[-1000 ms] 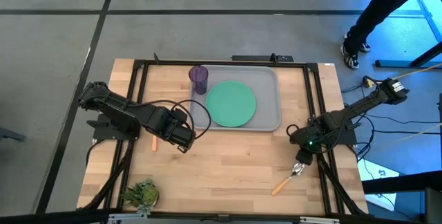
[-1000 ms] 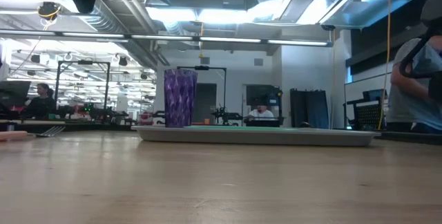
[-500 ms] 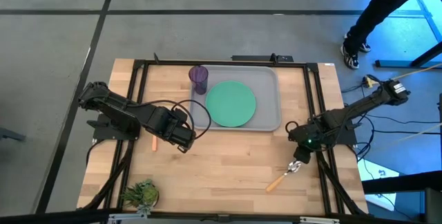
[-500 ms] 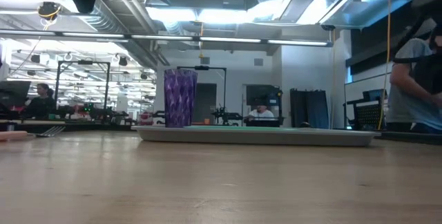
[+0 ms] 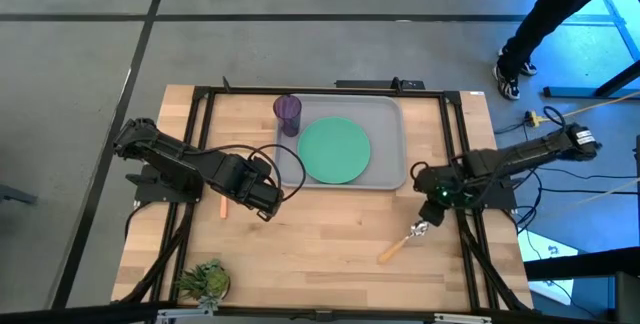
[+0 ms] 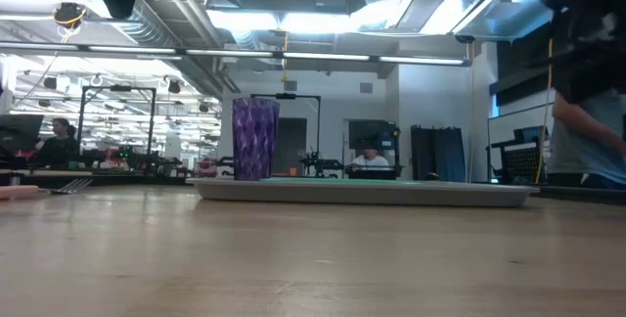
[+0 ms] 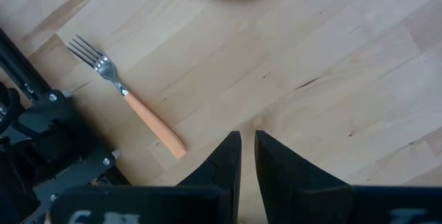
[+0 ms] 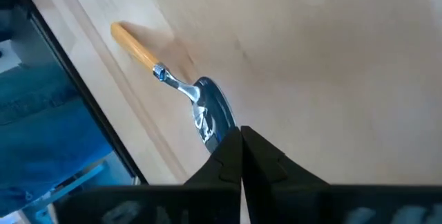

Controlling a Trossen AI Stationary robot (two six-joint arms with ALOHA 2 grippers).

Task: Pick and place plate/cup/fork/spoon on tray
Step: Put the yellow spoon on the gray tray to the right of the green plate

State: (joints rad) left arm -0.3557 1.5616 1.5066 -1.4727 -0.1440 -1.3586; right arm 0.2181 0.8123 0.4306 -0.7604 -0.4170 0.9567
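Note:
The grey tray (image 5: 385,114) lies at the table's far middle. The mint-green plate (image 5: 335,149) lies flat in it, and the purple cup (image 5: 288,114) stands upright in its far left corner; the cup also shows in the low view (image 6: 254,139). The fork (image 7: 124,92) lies flat on the table at the left, beside my left gripper (image 7: 247,148), which is shut and empty. My right gripper (image 5: 428,216) is shut on the spoon (image 5: 400,244), near the table's right edge, on the near side of the tray. My right gripper pinches the spoon's silver bowl at its tip (image 8: 215,128) between its two fingers. The fingers come from above, slanting down, along the spoon's length. The orange handle (image 8: 135,44) points away from the fingers, toward the table's near left. A soft shadow lies apart from the handle.
A small green plant (image 5: 205,280) stands at the near left corner. A black frame (image 5: 205,134) runs along the table's sides. Bare wood lies between the tray and the near edge. A person (image 5: 570,4) stands beyond the far right corner.
My right gripper has gone toward the table's left and far edges, toward the tray, staying shut on the spoon. The spoon has gone along with it, keeping about the same direction.

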